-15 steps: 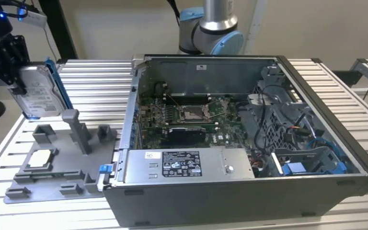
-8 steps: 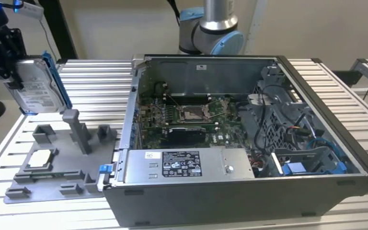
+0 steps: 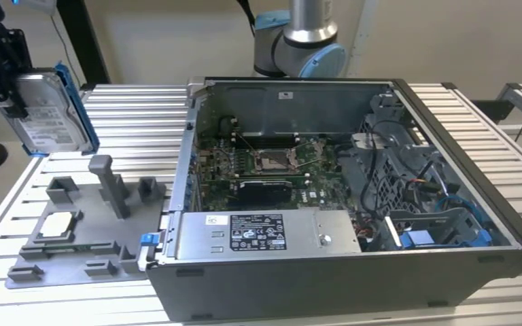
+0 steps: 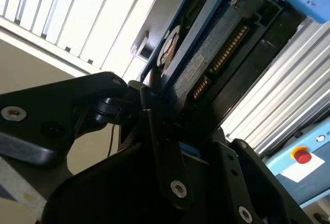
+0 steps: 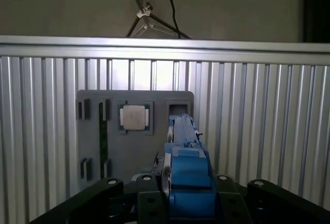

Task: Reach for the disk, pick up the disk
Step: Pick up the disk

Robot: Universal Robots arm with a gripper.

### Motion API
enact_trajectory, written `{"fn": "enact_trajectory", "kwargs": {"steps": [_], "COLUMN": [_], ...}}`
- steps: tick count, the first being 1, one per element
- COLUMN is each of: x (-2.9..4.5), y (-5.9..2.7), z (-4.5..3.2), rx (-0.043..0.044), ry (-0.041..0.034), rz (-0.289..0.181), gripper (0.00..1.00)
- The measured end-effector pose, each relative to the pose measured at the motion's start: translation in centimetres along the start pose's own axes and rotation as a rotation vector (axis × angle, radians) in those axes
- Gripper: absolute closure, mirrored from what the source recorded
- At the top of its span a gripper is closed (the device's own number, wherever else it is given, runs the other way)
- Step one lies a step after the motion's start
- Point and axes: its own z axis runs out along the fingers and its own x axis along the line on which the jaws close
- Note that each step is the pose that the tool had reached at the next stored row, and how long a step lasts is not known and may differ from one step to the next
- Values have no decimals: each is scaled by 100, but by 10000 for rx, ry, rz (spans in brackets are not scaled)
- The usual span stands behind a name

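Jaws clamped on disk (image 3: 51, 117), upright, above fixture (image 3: 89, 236)

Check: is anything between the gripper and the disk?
Nothing visible. The gripper is clamped on the disk and holds it upright in the air, clear of the grey fixture and the open computer case.

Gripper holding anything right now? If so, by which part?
The disk, held upright in the air. The gripper pinches it at one end, fingers on its two flat faces.
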Motion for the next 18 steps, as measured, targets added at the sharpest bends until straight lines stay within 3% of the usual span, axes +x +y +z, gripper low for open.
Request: {"fn": "enact_trajectory", "kwargs": {"steps": [18], "x": [5], "y": [-7], "z": [-352], "rx": [1], "ry": [-1], "rz": [-24], "gripper": [100]}}
